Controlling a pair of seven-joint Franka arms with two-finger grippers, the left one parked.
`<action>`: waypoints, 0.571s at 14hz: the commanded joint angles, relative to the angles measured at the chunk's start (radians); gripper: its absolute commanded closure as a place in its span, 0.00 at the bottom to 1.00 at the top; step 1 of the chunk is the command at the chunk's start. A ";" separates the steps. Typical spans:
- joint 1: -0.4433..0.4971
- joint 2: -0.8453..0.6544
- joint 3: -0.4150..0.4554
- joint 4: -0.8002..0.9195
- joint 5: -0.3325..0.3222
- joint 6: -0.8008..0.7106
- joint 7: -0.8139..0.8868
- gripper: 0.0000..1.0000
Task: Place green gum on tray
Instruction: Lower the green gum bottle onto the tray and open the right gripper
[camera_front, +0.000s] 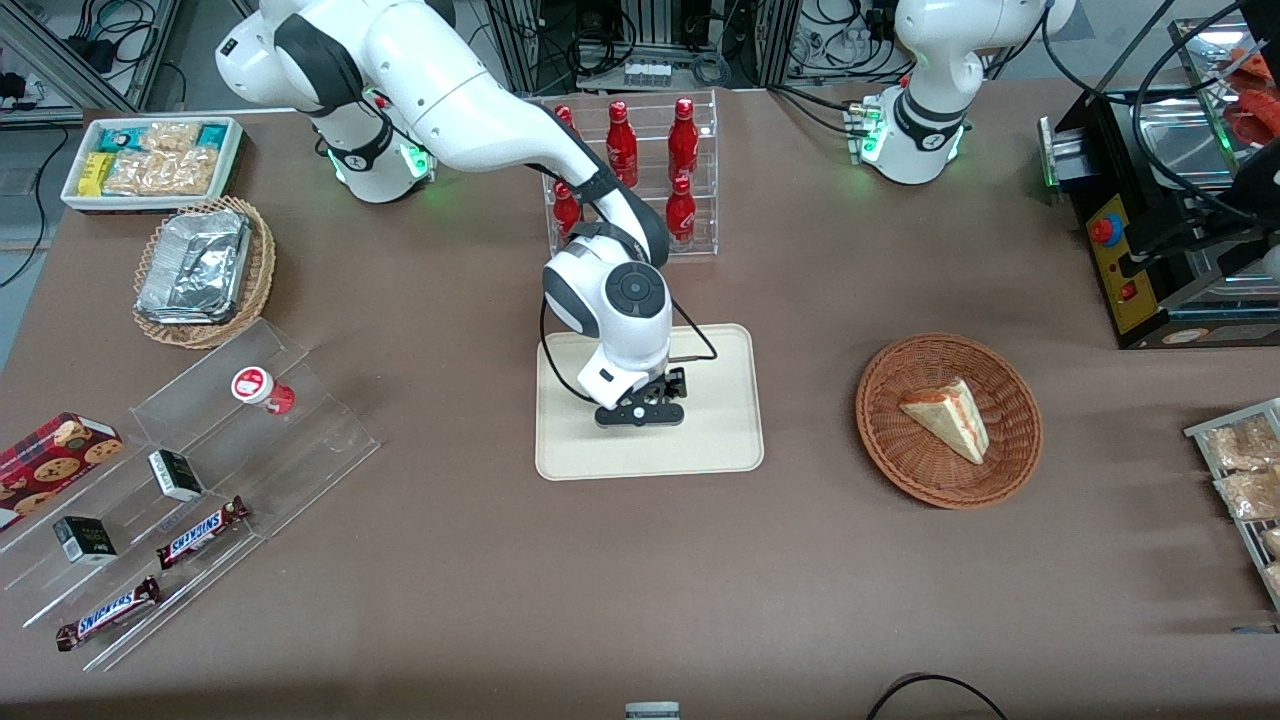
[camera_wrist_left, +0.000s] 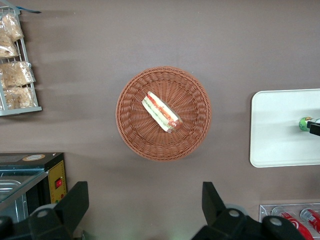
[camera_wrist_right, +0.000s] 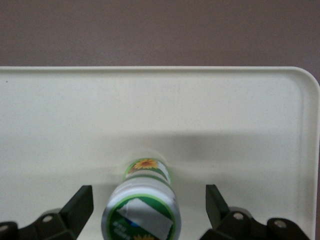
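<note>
The green gum (camera_wrist_right: 142, 205) stands upright on the cream tray (camera_wrist_right: 200, 115), its white lid with the green mark facing the wrist camera. My right gripper (camera_wrist_right: 148, 207) is open, with one finger on each side of the bottle and a clear gap to both. In the front view the gripper (camera_front: 640, 410) hangs low over the middle of the tray (camera_front: 720, 440) and hides the bottle. In the left wrist view the green gum (camera_wrist_left: 305, 123) shows on the tray (camera_wrist_left: 280, 130) beside the gripper's tip.
A red gum bottle (camera_front: 262, 388) stands on the clear acrylic stand with snack bars toward the working arm's end. A cola bottle rack (camera_front: 640, 170) stands farther from the camera than the tray. A wicker basket with a sandwich (camera_front: 947, 420) lies toward the parked arm's end.
</note>
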 joint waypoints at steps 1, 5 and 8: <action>0.006 -0.017 -0.007 0.024 -0.015 -0.016 -0.004 0.00; -0.010 -0.086 -0.007 0.024 -0.009 -0.096 -0.020 0.00; -0.054 -0.164 -0.007 0.020 0.002 -0.215 -0.158 0.00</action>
